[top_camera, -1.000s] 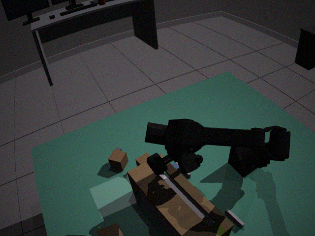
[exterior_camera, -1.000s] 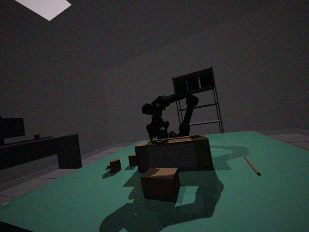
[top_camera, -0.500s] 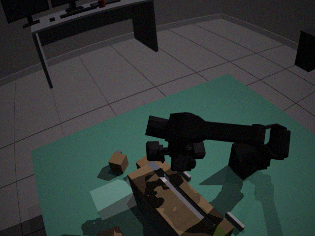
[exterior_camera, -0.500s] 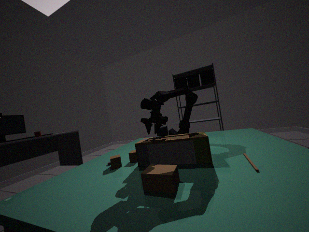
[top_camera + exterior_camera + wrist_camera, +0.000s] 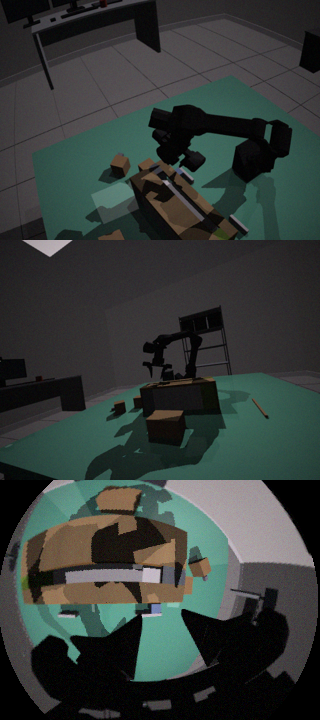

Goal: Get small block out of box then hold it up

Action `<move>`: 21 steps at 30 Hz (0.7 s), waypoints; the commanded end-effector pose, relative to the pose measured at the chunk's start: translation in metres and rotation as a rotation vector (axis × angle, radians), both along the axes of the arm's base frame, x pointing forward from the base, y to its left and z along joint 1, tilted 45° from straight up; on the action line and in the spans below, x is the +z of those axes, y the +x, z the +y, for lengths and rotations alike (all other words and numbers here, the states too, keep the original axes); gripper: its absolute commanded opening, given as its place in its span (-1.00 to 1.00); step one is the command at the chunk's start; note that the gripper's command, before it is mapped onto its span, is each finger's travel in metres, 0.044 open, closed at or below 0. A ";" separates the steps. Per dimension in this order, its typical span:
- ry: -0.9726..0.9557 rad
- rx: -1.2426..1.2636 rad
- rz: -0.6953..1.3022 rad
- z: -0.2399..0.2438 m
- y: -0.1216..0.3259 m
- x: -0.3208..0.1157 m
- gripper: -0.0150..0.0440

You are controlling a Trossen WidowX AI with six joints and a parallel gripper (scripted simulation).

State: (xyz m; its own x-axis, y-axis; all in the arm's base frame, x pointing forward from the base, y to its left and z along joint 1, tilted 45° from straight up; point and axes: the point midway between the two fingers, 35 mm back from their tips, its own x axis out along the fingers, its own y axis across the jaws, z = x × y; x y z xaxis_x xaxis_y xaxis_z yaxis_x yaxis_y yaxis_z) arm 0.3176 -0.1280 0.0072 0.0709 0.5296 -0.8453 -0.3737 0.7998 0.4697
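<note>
Now the gripper [image 5: 157, 371] hangs half open and empty above the box [image 5: 178, 395]; descend vertically toward the small block [image 5: 184, 174] on the table [image 5: 222, 103], without touching the box.

Teal-green table [image 5: 232, 103], tan box [image 5: 178, 206] blotched with dark shadow patches and a grey strip along its top, black arm [image 5: 227, 124], brown cubes [image 5: 120, 164], grey tiled floor [image 5: 77, 85].
</note>
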 end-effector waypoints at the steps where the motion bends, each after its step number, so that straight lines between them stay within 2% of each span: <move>1: 0.189 -0.791 0.488 -0.011 -0.007 -0.009 0.47; 21: 0.438 -1.711 1.221 -0.026 -0.014 -0.017 0.47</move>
